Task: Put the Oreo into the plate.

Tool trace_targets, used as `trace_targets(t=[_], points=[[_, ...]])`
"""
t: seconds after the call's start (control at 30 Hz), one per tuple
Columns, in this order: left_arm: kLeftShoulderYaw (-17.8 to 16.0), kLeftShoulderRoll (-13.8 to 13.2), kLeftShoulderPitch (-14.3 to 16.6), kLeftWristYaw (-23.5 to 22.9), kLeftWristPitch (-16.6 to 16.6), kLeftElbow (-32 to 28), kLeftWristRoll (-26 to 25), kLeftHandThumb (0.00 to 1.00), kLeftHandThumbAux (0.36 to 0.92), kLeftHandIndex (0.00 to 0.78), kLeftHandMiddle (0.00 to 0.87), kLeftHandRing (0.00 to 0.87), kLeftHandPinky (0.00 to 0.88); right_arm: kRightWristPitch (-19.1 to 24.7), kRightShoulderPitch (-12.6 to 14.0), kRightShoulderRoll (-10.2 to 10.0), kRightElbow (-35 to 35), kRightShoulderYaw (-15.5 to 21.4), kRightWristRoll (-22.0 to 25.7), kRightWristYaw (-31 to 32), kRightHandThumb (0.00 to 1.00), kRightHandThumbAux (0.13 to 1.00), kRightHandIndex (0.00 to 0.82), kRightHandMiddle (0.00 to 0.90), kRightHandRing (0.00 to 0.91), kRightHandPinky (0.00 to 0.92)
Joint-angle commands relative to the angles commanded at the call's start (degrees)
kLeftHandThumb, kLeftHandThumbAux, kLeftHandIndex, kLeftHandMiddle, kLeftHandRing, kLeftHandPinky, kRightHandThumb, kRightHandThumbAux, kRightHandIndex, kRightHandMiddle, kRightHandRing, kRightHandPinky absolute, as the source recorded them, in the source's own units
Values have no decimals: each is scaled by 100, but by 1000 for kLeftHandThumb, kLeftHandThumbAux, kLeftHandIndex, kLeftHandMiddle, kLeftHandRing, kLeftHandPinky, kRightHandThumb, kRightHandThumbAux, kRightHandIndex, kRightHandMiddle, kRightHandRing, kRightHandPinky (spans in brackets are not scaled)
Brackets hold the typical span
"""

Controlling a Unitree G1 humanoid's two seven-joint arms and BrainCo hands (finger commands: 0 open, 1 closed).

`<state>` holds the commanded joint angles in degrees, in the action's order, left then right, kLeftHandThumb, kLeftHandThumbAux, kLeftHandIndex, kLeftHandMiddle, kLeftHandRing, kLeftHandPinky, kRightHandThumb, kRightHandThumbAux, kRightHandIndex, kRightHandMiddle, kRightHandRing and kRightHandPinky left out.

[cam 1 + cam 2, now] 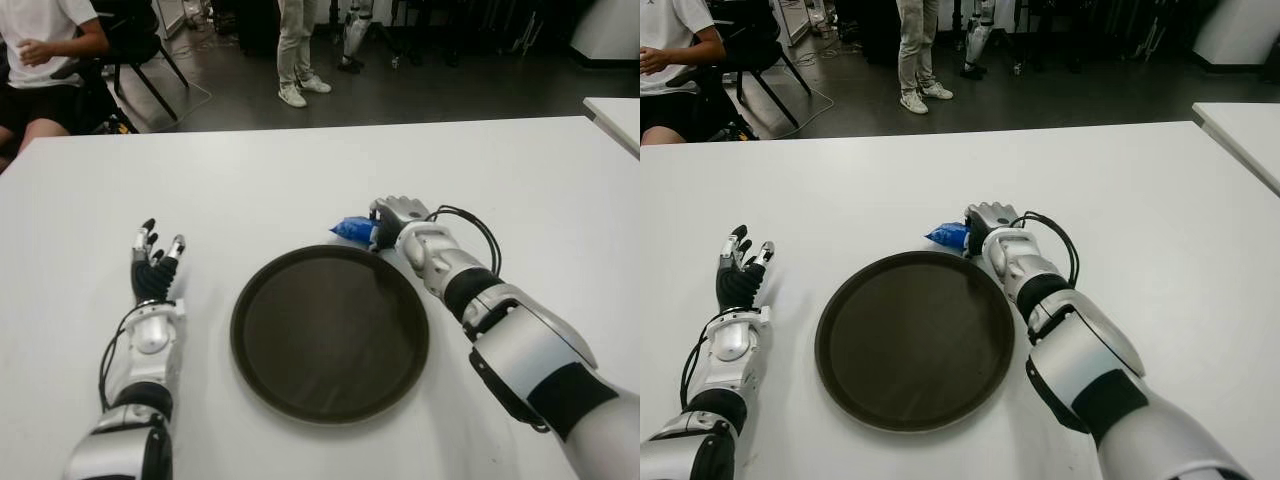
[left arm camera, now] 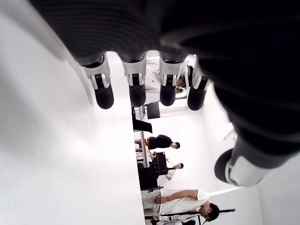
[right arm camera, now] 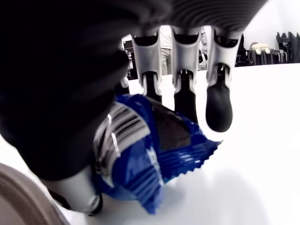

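A robotics lab: white table point(image 1: 300, 170), seated person point(image 1: 45, 50), floor cables point(image 1: 185, 45).

We see a white table point(image 1: 300, 170) filling the near view, a dark floor point(image 1: 450, 90) beyond it. A seated person point(image 1: 40, 50) and a black chair point(image 1: 135, 45) sit far left; another person's legs point(image 1: 295, 50) stand behind.
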<state>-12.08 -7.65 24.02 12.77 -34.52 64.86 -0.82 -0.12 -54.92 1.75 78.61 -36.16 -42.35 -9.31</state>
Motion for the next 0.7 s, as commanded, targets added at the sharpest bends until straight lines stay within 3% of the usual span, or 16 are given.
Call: trace_targets(t=[0.23,0.37,0.7], points=[[1,9,0,23,-1,-3,5,357,609,6,15,0,0,24,0,-12,31,-116,-117,60,242,857,569,707,712,708],[6,0,-9,64,-16,13,27,358,606,8,18,0,0,29,18,-13,51,-200,-174,80,211,861,538,672,678,667],[6,-2,12,113,-46,62,37,360,610,1,15,0,0,70,53,-16,72,-292,-185,68,192,867,531,672,678,680]])
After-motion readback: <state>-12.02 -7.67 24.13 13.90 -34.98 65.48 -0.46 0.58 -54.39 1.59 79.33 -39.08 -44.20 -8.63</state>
